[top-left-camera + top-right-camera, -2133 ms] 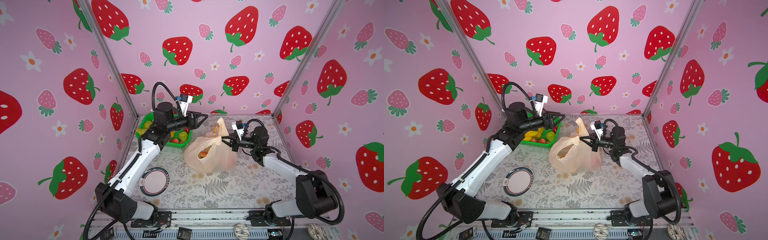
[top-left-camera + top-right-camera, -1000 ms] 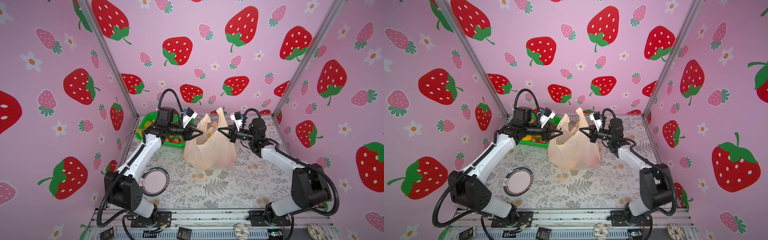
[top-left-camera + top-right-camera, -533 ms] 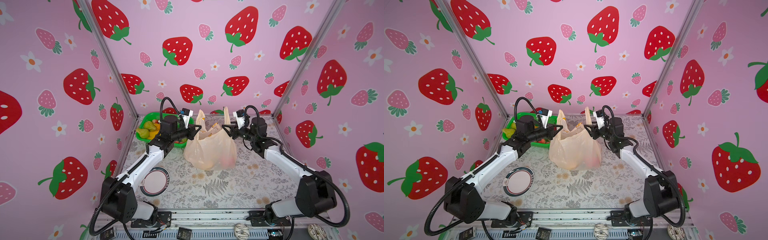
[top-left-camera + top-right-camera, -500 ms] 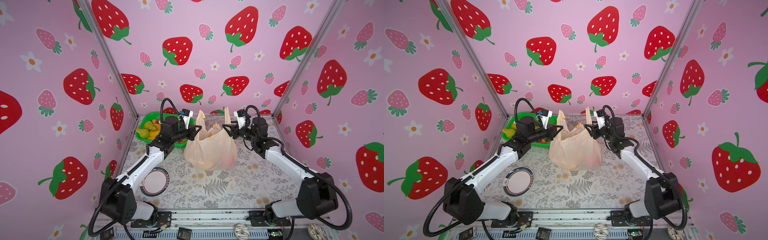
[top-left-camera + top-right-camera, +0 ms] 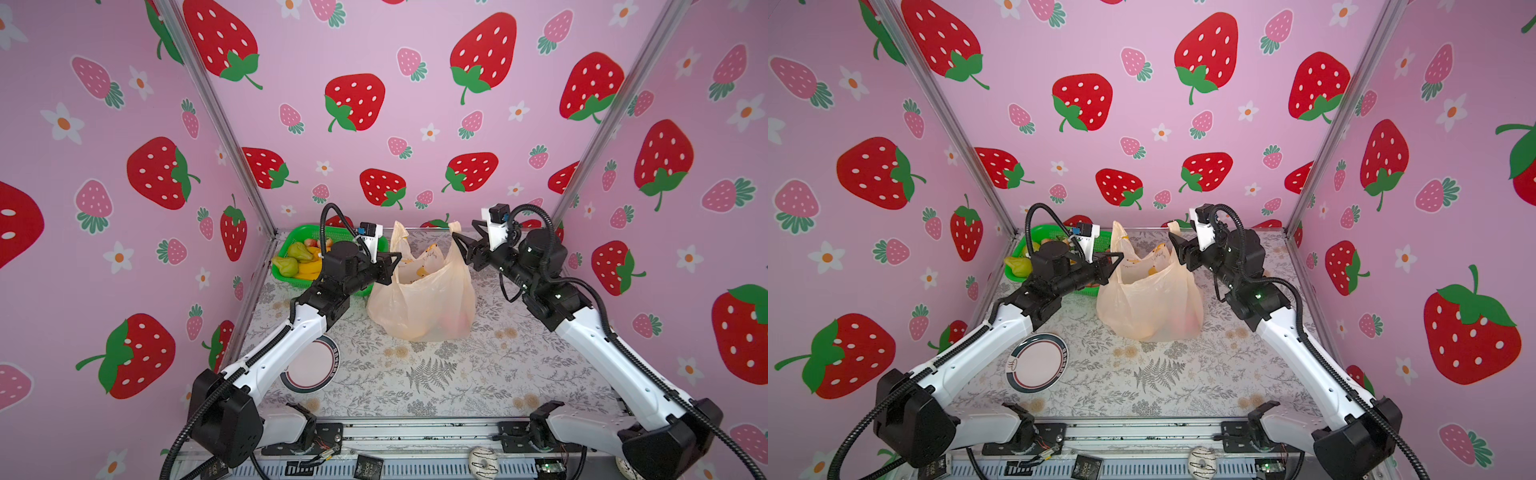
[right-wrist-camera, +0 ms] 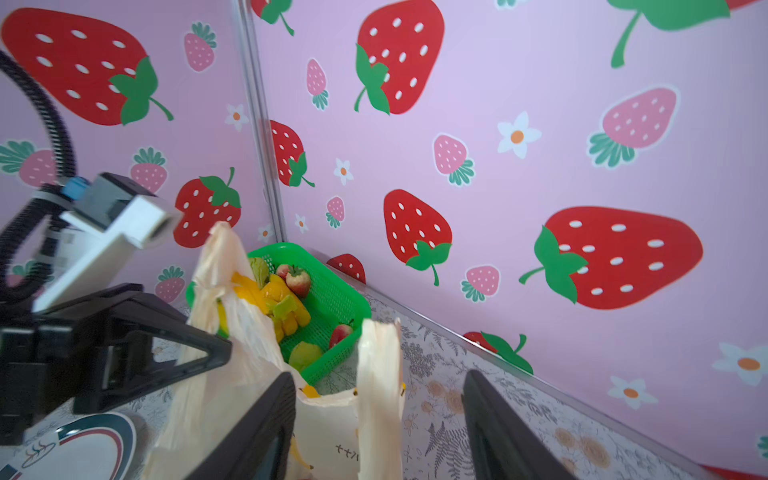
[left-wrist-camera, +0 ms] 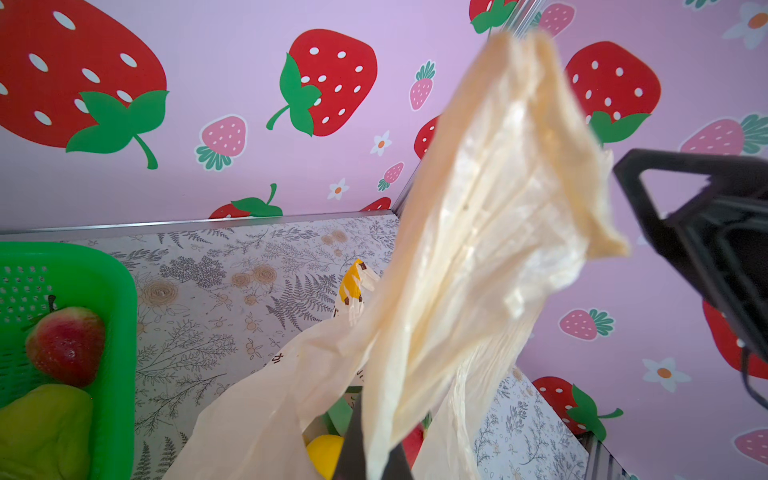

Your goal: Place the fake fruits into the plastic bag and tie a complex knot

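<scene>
The peach plastic bag [image 5: 424, 299] [image 5: 1150, 303] stands upright at the middle back of the table, its mouth open. My left gripper [image 5: 397, 259] [image 7: 374, 457] is shut on the bag's left handle [image 7: 498, 187], which rises past the fingertips. My right gripper [image 5: 465, 241] [image 6: 378, 432] is open, and the right handle [image 6: 380, 374] stands loose between its fingers [image 6: 266, 428]. Inside the bag lie fake fruits, a yellow one [image 7: 326, 453] and a red one [image 7: 413, 440]. More fake fruits [image 5: 299, 262] fill the basket. No knot shows.
A green mesh basket [image 5: 286, 249] [image 6: 332, 299] sits in the back left corner, just behind the left gripper. A round plate [image 5: 311, 365] [image 5: 1038, 361] lies front left under the left arm. The pink strawberry walls close in on three sides.
My left gripper has closed on the left handle. My right gripper has opened and let go of the right handle, which stays standing between its fingers.
</scene>
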Robot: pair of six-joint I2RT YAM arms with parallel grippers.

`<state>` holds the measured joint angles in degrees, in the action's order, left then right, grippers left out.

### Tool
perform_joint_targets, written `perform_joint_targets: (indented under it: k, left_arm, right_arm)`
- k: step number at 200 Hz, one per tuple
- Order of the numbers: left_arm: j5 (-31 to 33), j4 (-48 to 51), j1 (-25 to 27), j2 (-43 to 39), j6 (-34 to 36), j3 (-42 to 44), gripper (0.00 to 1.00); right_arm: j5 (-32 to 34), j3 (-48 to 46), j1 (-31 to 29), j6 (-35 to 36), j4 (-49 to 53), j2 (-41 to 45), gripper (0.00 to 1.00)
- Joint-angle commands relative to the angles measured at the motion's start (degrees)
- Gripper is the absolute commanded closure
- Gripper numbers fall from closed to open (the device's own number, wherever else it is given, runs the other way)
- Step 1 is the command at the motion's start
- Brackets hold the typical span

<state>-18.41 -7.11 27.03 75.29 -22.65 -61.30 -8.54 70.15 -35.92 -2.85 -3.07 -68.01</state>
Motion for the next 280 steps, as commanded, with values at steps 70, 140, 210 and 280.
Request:
perform_joint_targets:
  k: [70, 140, 210, 280]
  left_arm:
    - [0.32, -1.90, 0.60, -1.56, -0.64, 0.83, 1.00]
    - [0.31, -1.63, 0.54, -1.72, -0.22, 0.91, 1.00]
    - [-9.79, -0.26, -0.29, -2.50, 11.94, -0.25, 0.61]
    - [-26.83, 8.77, -7.59, -1.97, 27.09, -4.49, 0.37]
  right_arm:
    - [-10.12, 16.91, -9.34, -0.65, 1.54, -16.83, 0.36]
    - [-8.51, 19.55, -9.45, -1.91, 2.29, -22.66, 0.78]
    - [-23.12, 18.43, -4.37, 4.21, 4.82, -19.59, 1.00]
    - [-38.24, 19.74, 1.02, 11.29, 11.60, -18.04, 1.00]
